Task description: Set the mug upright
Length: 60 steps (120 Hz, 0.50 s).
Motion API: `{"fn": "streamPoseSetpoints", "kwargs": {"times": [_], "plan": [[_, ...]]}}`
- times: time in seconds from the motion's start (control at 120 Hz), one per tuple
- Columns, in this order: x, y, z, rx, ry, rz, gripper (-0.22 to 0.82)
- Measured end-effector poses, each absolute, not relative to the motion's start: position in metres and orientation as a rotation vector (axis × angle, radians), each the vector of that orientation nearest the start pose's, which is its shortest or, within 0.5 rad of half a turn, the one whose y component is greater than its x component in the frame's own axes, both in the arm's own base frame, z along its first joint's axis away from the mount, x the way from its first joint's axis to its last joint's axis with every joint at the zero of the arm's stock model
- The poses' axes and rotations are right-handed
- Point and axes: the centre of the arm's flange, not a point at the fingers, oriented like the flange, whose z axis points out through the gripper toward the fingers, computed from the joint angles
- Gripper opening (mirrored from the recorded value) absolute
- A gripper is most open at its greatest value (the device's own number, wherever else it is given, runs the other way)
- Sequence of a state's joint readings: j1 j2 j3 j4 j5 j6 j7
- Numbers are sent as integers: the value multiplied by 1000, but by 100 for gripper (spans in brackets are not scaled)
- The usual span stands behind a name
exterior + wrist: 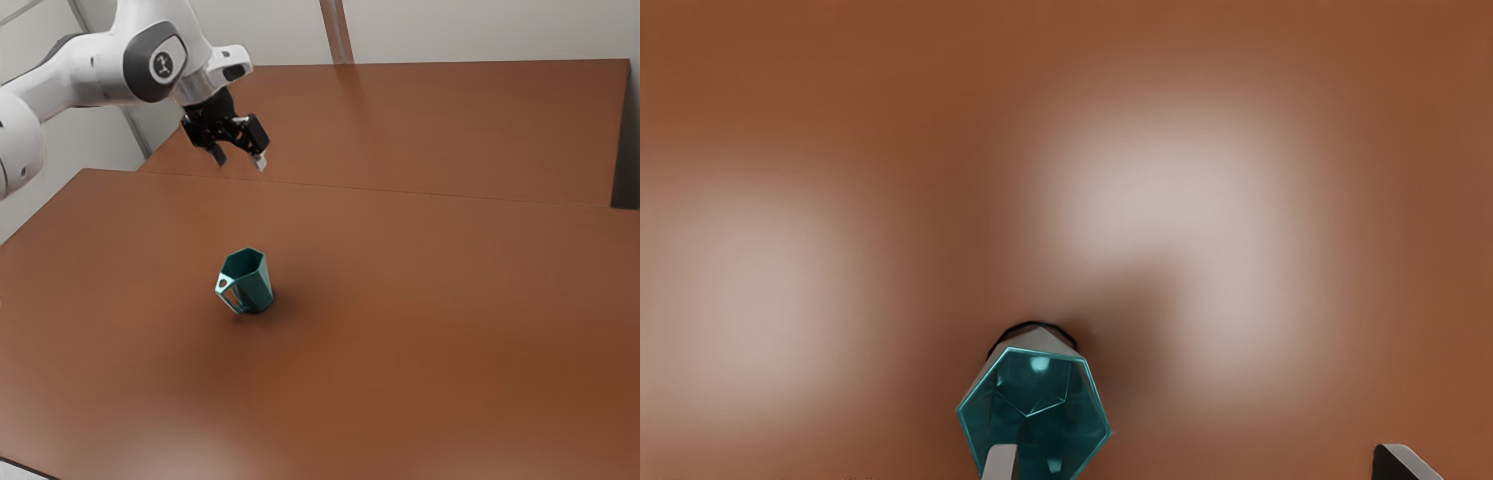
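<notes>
Exterior view | table: brown, spread from near to far | arm: reached in from the exterior view's far left | mug: teal, stood upright on the table, left of centre, mouth up | fingers: wide apart, above the table, well clear of the mug

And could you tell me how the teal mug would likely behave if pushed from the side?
The mug would probably slide or tip rather than roll, given its flat-sided body. Its base looks narrower than its rim, so a high push might topple it. Its crisp edges suggest stiffness.
</notes>
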State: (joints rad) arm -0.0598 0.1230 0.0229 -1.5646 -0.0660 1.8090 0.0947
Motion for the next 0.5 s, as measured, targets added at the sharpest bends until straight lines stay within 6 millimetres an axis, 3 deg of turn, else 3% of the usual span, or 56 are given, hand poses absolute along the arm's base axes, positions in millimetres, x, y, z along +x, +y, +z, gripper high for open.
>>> {"fn": "streamPoseSetpoints", "kwargs": {"times": [0.067, 0.192, 0.5], "plan": [[607, -29, 598, -3187, 197, -186, 59], [594, -28, 617, -3187, 202, -143, 60], [585, -28, 615, -3187, 205, -46, 60]]}}
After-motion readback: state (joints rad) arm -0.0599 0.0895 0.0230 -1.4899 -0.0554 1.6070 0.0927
